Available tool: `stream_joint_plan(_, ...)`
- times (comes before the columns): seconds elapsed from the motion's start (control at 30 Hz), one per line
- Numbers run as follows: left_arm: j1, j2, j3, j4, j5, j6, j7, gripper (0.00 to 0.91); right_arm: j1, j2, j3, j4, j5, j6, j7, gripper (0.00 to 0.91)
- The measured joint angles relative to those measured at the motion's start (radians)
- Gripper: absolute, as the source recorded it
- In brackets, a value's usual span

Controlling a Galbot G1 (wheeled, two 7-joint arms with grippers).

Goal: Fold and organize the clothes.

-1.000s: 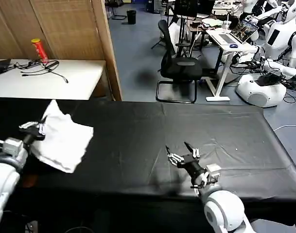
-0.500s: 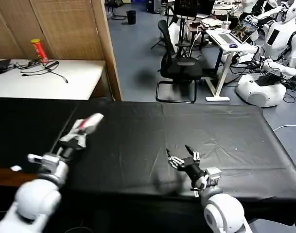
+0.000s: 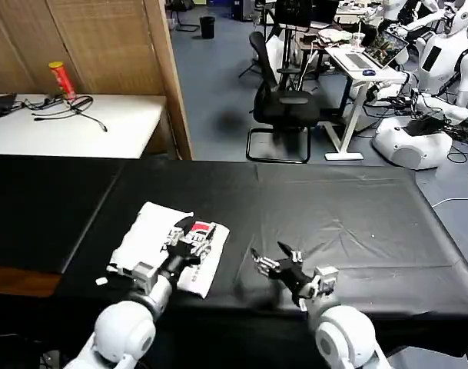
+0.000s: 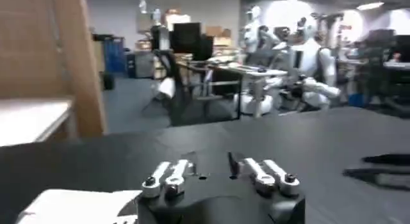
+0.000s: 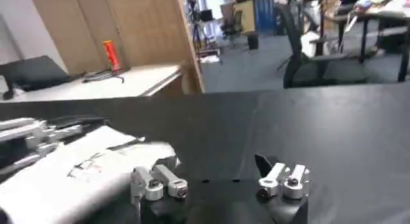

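Folded white T-shirt (image 3: 166, 246) lies on black table (image 3: 356, 207), left of centre, red print up, long axis running toward the near-right. Left gripper (image 3: 189, 244) over its print end, fingers spread, nearer. Right gripper (image 3: 270, 264) spread, just beside, empty.

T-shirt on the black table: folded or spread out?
Folded: the T-shirt lies as a compact rectangle, print up, under the left gripper.

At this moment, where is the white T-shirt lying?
In the head view the T-shirt lies folded on the black table, toward the robot's left near the front edge, under the left gripper, with the right gripper beside it.
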State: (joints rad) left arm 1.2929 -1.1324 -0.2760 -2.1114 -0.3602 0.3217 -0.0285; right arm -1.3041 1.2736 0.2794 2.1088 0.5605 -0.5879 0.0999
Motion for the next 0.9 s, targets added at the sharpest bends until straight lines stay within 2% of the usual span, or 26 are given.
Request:
stream_joint_plan(0.17, -0.001, 0.021, -0.026, -0.004, -0.004, -0.025, -0.002, 0.878, 0.048, 0.022, -0.052, -0.044, 0.08, -0.029, 0.026, 0.878)
stream_joint_plan(0.4, 0.03, 0.023, -0.05, 0.001, 0.018, -0.03, -0.003, 0.878, 0.1, 0.065, -0.143, -0.121, 0.086, -0.026, 0.029, 0.878)
stream_joint_plan(0.43, 0.033, 0.023, -0.052, 0.003, 0.018, -0.031, -0.003, 0.878, 0.106, 0.07, -0.151, -0.131, 0.086, -0.024, 0.029, 0.731)
stream_joint_plan(0.5, 0.036, 0.023, -0.057, 0.004, 0.019, -0.034, -0.003, 0.878, 0.119, 0.079, -0.168, -0.152, 0.086, -0.021, 0.027, 0.653)
stream_joint_plan(0.57, 0.039, 0.023, -0.062, 0.004, 0.02, -0.037, -0.004, 0.878, 0.131, 0.088, -0.182, -0.174, 0.086, -0.018, 0.025, 0.419)
stream_joint_plan(0.63, 0.042, 0.023, -0.067, 0.003, 0.021, -0.039, -0.004, 0.878, 0.144, 0.094, -0.192, -0.194, 0.087, -0.015, 0.024, 0.283)
stream_joint_plan(0.67, 0.044, 0.024, -0.07, 0.002, 0.021, -0.04, -0.004, 0.878, 0.15, 0.097, -0.196, -0.204, 0.087, -0.014, 0.023, 0.146)
stream_joint_plan(0.73, 0.049, 0.024, -0.079, 0.0, 0.021, -0.048, -0.004, 0.878, 0.164, 0.104, -0.201, -0.225, 0.087, -0.01, 0.023, 0.088)
stream_joint_plan(0.9, 0.055, 0.03, -0.099, -0.002, 0.019, -0.061, -0.006, 0.878, 0.186, 0.111, -0.205, -0.269, 0.086, -0.004, 0.019, 0.068)
